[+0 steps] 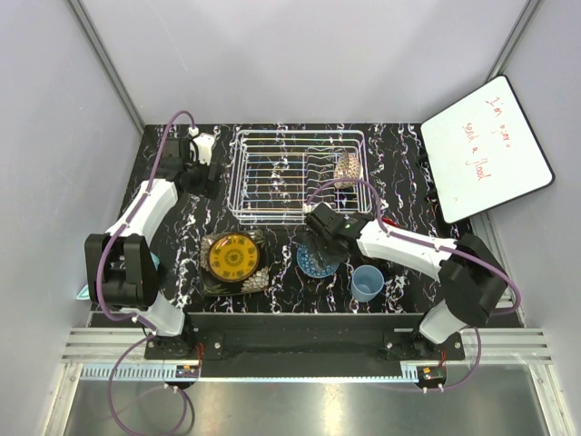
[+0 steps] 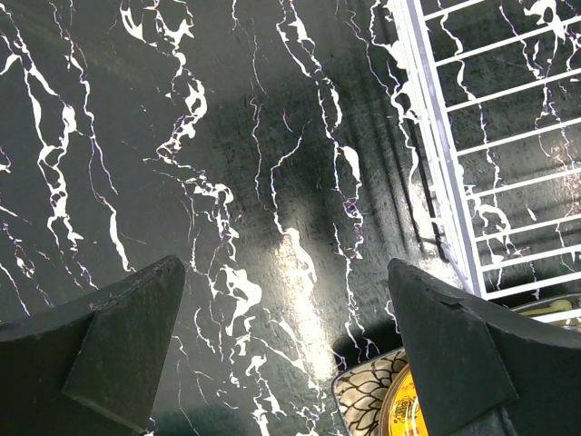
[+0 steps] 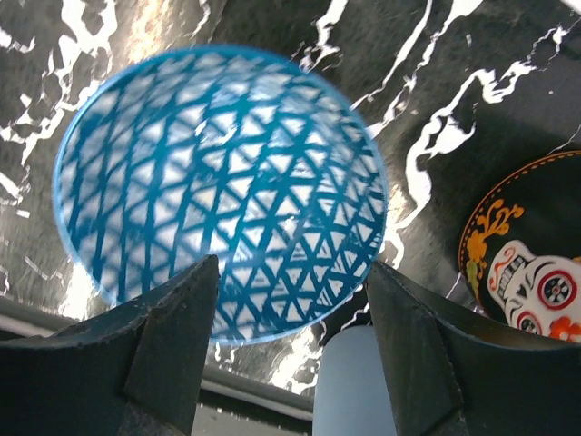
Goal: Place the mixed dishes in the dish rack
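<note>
The white wire dish rack (image 1: 300, 177) stands at the back middle with the pinkish speckled bowl (image 1: 347, 170) upright in its right end. The yellow-orange plate (image 1: 231, 257) lies on the dark squarish plate (image 1: 211, 277). My right gripper (image 1: 320, 241) is open over the blue patterned bowl (image 1: 313, 266). In the right wrist view the open gripper (image 3: 295, 336) straddles the bowl's (image 3: 218, 182) near rim, with the light-blue cup (image 3: 349, 381) below. My left gripper (image 1: 201, 173) is open and empty over bare table left of the rack (image 2: 445, 136). The red mug is mostly hidden.
The light-blue cup (image 1: 367, 282) stands right of the blue bowl. A white board with red writing (image 1: 486, 150) leans at the back right. A dark round thing with a skull picture (image 3: 526, 272) lies right of the bowl. The squarish plate's corner (image 2: 368, 391) shows by my left fingers.
</note>
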Robot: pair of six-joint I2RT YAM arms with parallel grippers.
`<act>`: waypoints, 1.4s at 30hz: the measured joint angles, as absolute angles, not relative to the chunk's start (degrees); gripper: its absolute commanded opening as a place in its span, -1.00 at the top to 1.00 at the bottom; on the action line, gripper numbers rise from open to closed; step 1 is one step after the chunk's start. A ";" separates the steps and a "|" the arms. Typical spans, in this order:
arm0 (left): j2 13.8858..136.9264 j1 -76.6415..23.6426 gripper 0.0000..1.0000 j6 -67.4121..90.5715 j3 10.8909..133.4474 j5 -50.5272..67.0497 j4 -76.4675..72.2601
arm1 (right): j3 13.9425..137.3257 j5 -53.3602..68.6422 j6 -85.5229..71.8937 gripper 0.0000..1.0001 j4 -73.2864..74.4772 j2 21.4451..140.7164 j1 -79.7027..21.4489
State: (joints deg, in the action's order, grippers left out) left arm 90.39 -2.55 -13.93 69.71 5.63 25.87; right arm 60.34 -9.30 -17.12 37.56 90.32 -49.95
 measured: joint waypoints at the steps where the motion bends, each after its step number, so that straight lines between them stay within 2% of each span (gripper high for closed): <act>1: 90.39 -2.55 -0.98 -13.93 69.71 5.61 25.85 | 60.07 -9.28 -17.21 -0.40 37.08 90.32 -49.63; 11: 90.39 -2.44 -0.98 -13.98 68.62 5.58 25.91 | 58.30 -5.80 -18.17 -0.29 30.79 94.13 -45.41; 19: 90.39 -2.33 -0.98 -13.96 68.23 5.61 25.96 | 58.48 -5.15 -17.85 -0.36 30.06 95.24 -45.41; 24: 90.39 -2.33 -0.98 -13.91 68.10 5.67 25.96 | 59.40 -6.68 -17.12 -0.37 32.49 92.05 -45.41; 42: 90.39 -1.96 -0.98 -13.52 68.12 6.02 25.87 | 60.80 -4.78 -17.04 -0.32 33.15 92.20 -45.43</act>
State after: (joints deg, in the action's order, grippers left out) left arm 90.39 -1.96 -13.52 68.12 6.02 25.87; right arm 60.80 -4.78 -17.04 33.15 92.20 -45.43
